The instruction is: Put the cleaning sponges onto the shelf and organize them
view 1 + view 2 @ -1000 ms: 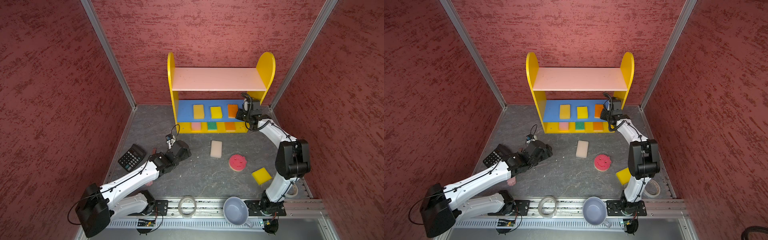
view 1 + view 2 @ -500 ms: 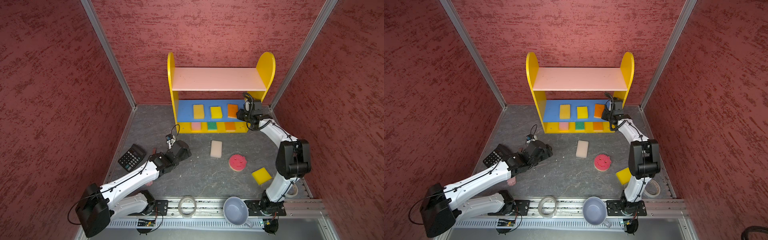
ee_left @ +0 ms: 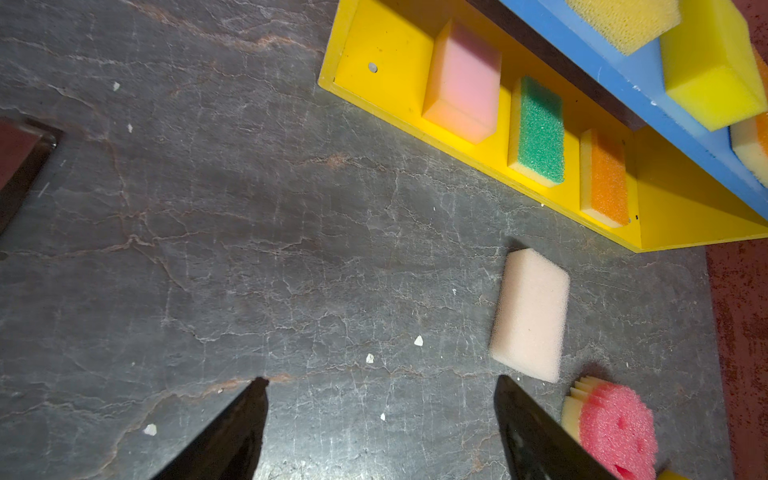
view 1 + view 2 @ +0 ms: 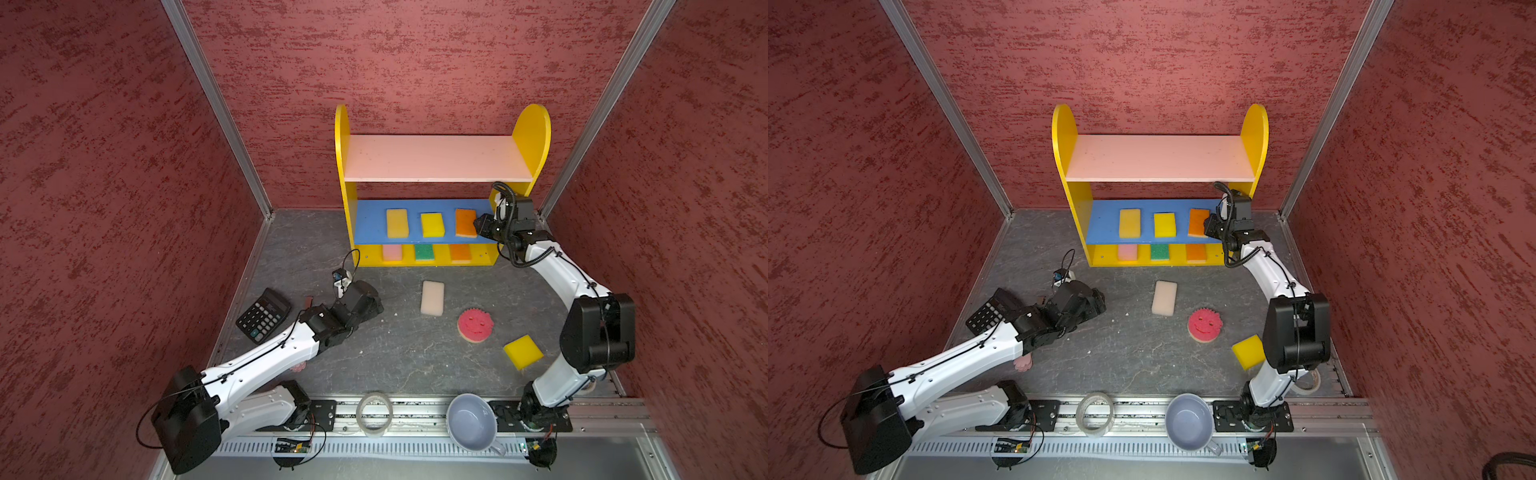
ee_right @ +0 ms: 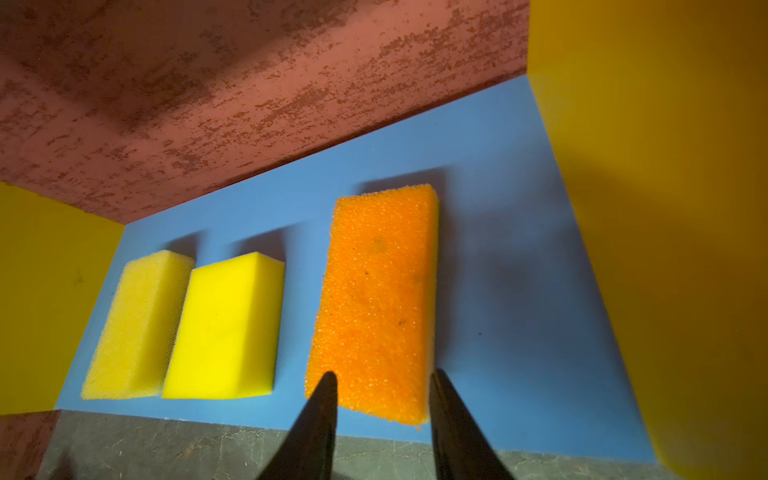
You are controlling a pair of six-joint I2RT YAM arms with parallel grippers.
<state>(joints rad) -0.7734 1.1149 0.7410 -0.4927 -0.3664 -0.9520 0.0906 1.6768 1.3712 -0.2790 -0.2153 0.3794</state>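
The shelf point(image 4: 436, 158) stands at the back wall. Its blue board carries a pale yellow sponge point(image 4: 397, 223), a yellow one point(image 4: 432, 224) and an orange one point(image 5: 376, 299). Pink point(image 3: 461, 83), green point(image 3: 540, 129) and orange point(image 3: 604, 178) sponges lie on the base. On the floor are a white sponge point(image 4: 432, 297), a round red smiley sponge point(image 4: 475, 325) and a yellow block point(image 4: 523, 351). My right gripper point(image 5: 383, 374) is open, its tips flanking the near end of the upper orange sponge, which rests flat. My left gripper point(image 3: 380, 380) hovers open over bare floor, left of the white sponge.
A black calculator point(image 4: 263, 314) lies by the left wall. A clear tape roll point(image 4: 374, 413) and a grey bowl point(image 4: 471, 422) sit on the front rail. A pink paw stick point(image 4: 1022, 362) shows under the left arm. Another tape roll point(image 4: 1308, 380) lies behind the right arm's base.
The right gripper's jaws have parted around the orange sponge, which stays on the blue board. The left arm has not moved.
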